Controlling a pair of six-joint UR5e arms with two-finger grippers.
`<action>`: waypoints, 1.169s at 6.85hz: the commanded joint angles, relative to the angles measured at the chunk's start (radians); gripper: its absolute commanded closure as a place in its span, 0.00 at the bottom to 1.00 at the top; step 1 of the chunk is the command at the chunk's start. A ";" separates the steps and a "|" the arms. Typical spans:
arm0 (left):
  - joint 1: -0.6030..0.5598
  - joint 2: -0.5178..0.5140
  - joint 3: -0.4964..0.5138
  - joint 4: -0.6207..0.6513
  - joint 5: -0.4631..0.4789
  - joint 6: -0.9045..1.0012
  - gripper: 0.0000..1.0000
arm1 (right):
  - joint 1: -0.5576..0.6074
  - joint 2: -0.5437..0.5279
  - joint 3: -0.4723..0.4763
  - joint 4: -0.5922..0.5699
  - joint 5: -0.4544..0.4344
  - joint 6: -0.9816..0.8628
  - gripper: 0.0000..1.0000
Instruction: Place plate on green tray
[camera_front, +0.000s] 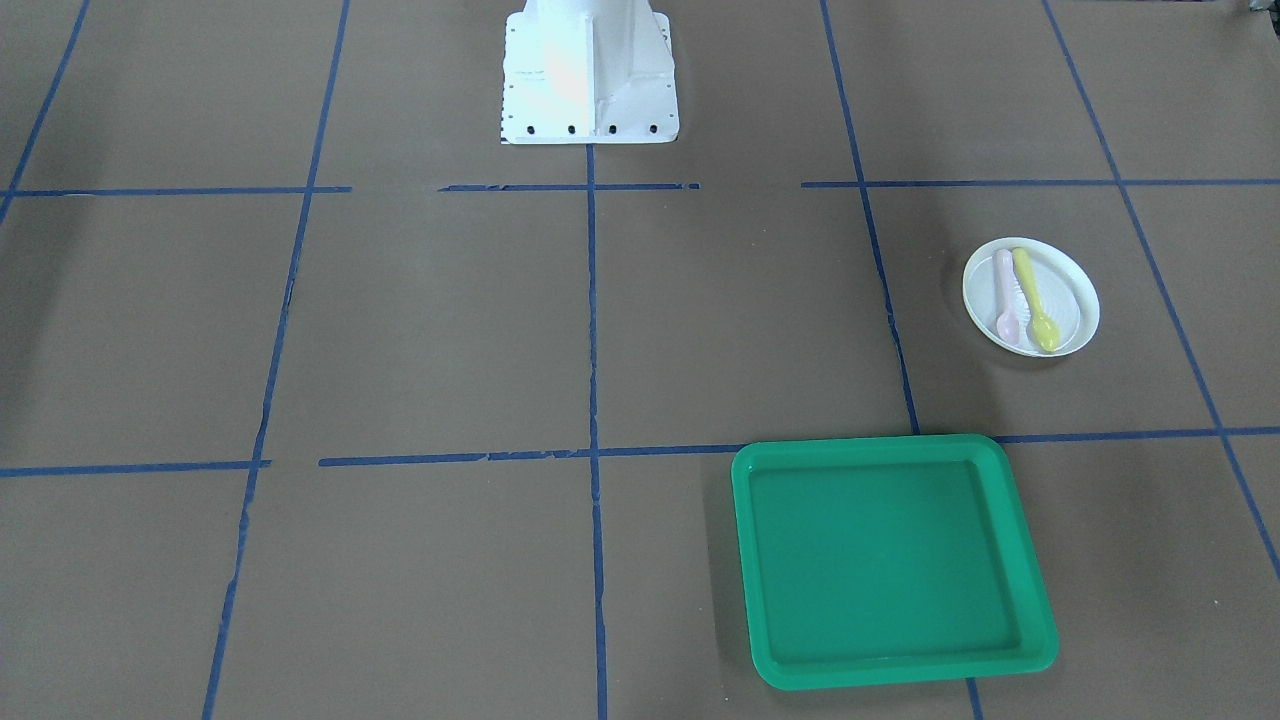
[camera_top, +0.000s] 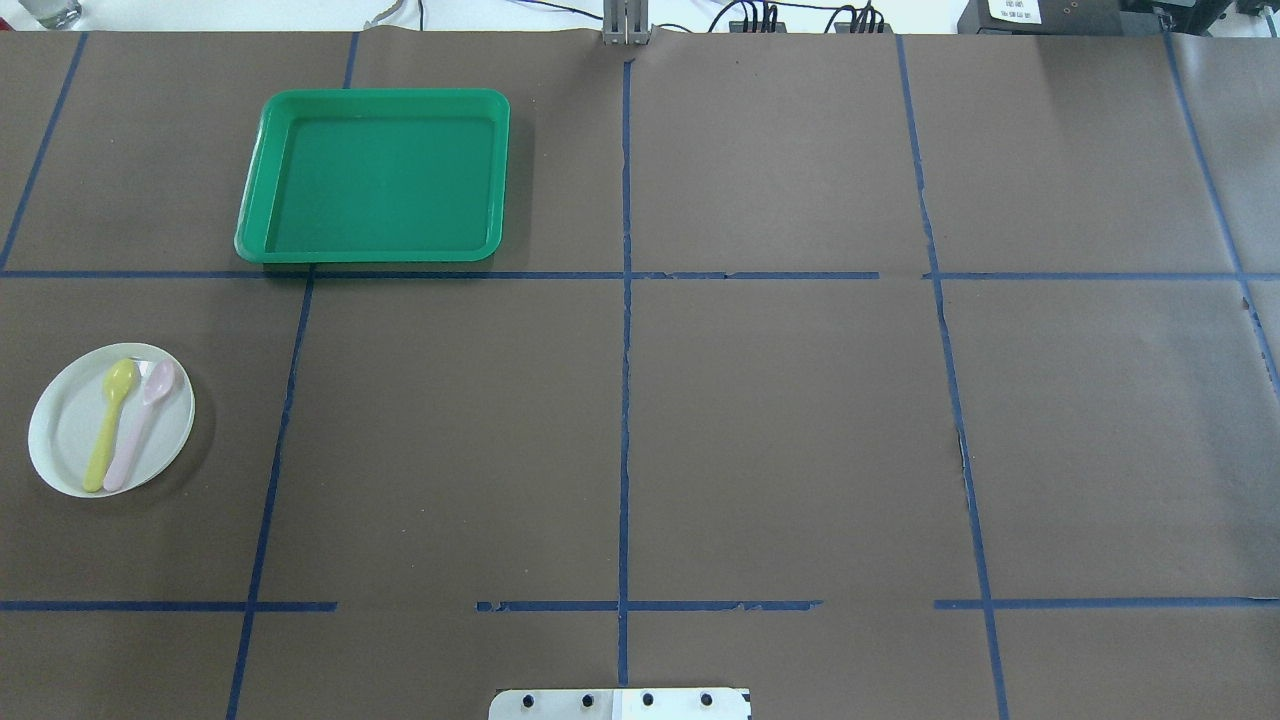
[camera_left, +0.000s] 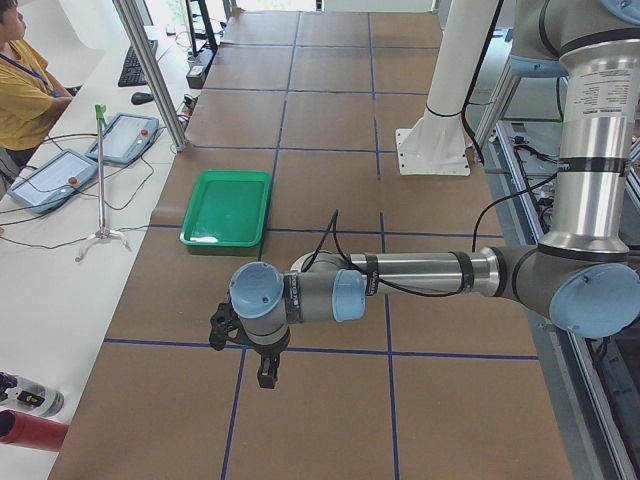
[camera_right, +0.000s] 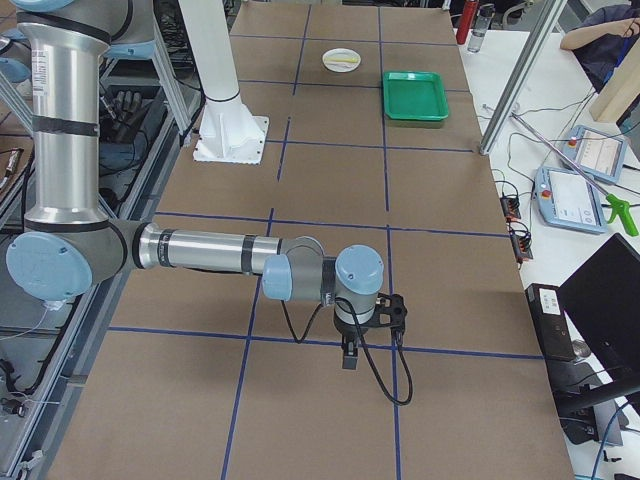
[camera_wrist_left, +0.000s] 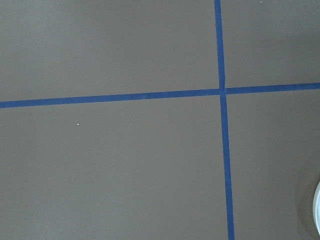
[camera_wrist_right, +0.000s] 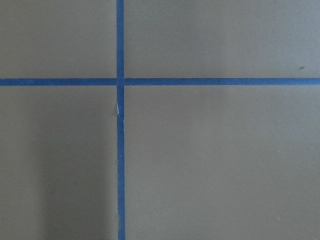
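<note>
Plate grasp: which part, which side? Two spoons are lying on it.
Pinch the raised rim of the plate from above, one finger inside and one outside, on the bare side away from the yellow spoon and pink spoon. It lies flat, so a side approach has nothing to catch. Keep it level.

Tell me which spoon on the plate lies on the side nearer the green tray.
The pink spoon. The yellow spoon lies right beside it on the plate, on the side away from the green tray.

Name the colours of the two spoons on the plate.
A yellow spoon and a pink spoon; overhead view shows best.
</note>
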 joint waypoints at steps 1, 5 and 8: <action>-0.014 0.033 -0.056 -0.003 0.000 0.008 0.00 | 0.000 -0.001 0.001 0.000 0.000 0.000 0.00; -0.012 0.056 -0.059 -0.009 -0.005 -0.001 0.00 | 0.000 -0.001 -0.001 0.000 0.000 -0.002 0.00; 0.056 0.048 0.070 -0.287 -0.012 -0.139 0.00 | 0.000 -0.001 -0.001 0.000 0.000 -0.002 0.00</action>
